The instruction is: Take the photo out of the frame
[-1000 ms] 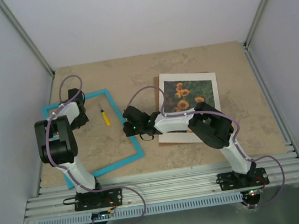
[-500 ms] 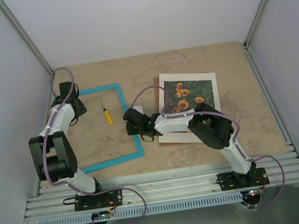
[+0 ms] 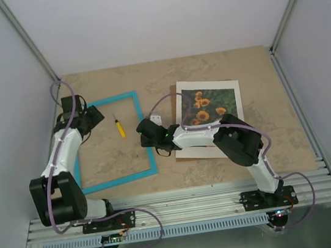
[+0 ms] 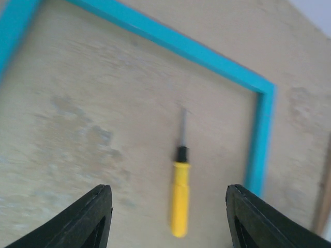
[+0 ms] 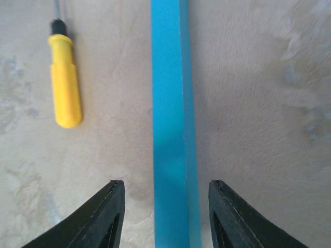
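Note:
The turquoise frame (image 3: 144, 133) lies flat and empty on the table's left half. The sunflower photo (image 3: 208, 104) lies to its right, on a white mat over a brown board (image 3: 180, 156). My left gripper (image 3: 92, 117) is open and empty at the frame's far left corner; in its wrist view it (image 4: 168, 227) points at the yellow screwdriver (image 4: 179, 196) inside the frame (image 4: 258, 144). My right gripper (image 3: 143, 134) is open, and its fingers (image 5: 111, 217) straddle the frame's right bar (image 5: 170, 129) without touching it.
A small yellow-handled screwdriver (image 3: 117, 127) lies on the table inside the frame, near its far side; it also shows in the right wrist view (image 5: 64, 93). Grey walls close in the table on the left, right and back.
The frame's far end has swung to the right, so it lies squarer to the table. My left hand has lifted and moved away and slightly right. My right gripper has barely moved.

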